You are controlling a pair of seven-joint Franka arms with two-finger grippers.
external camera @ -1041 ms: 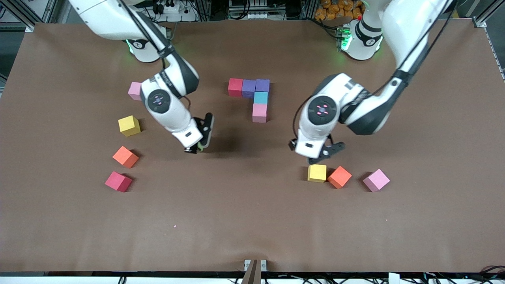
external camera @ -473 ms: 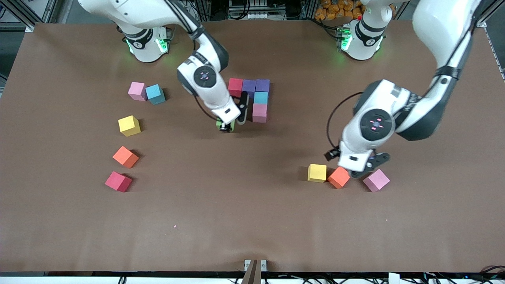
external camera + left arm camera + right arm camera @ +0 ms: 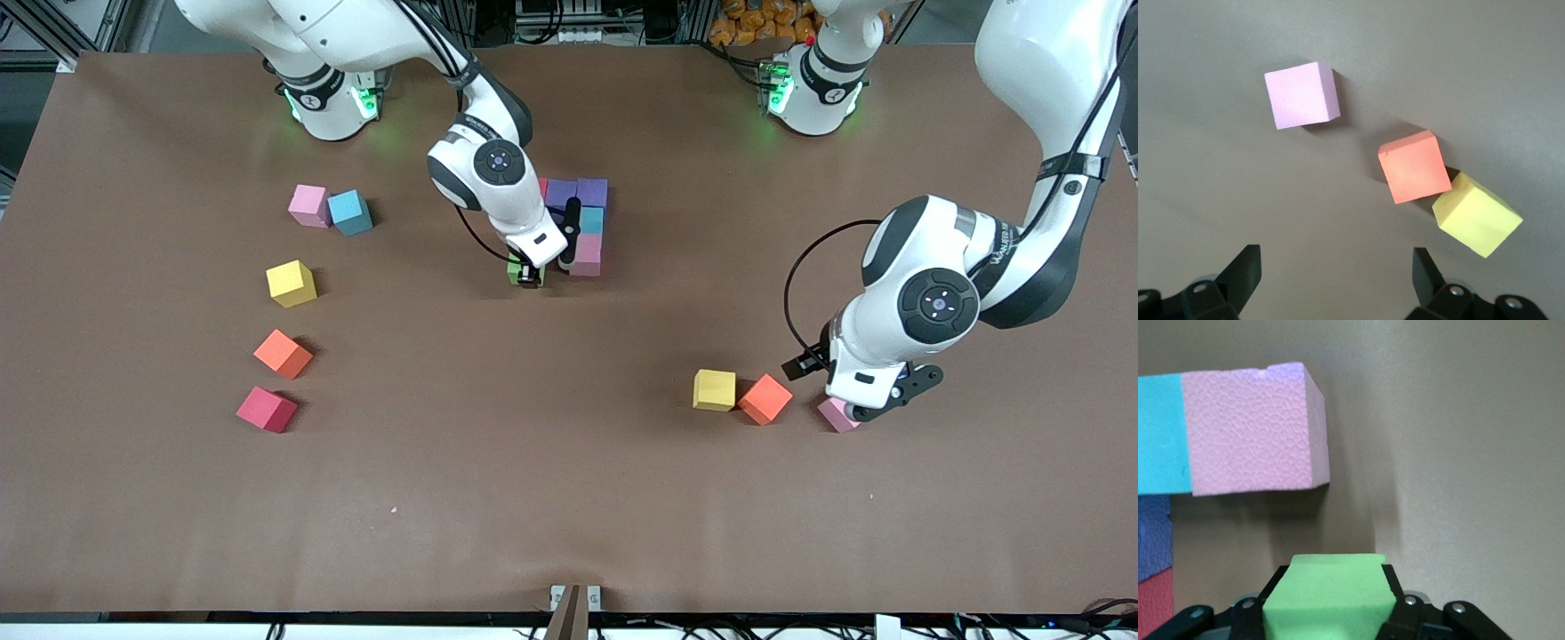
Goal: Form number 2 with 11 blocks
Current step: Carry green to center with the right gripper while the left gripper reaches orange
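At upper centre of the front frame, the right tool clamps the green block beside the pink block ending the unfinished number 2, whose built column runs toward the camera. At lower right, the left tool, jaws apart, hovers over another pink block.

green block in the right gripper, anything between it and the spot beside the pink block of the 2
Nothing visible. The right gripper holds the green block just off the built pink block, and the right wrist view shows only bare table in the gap between them. The blue block sits on the pink block's other face, clear of the path.
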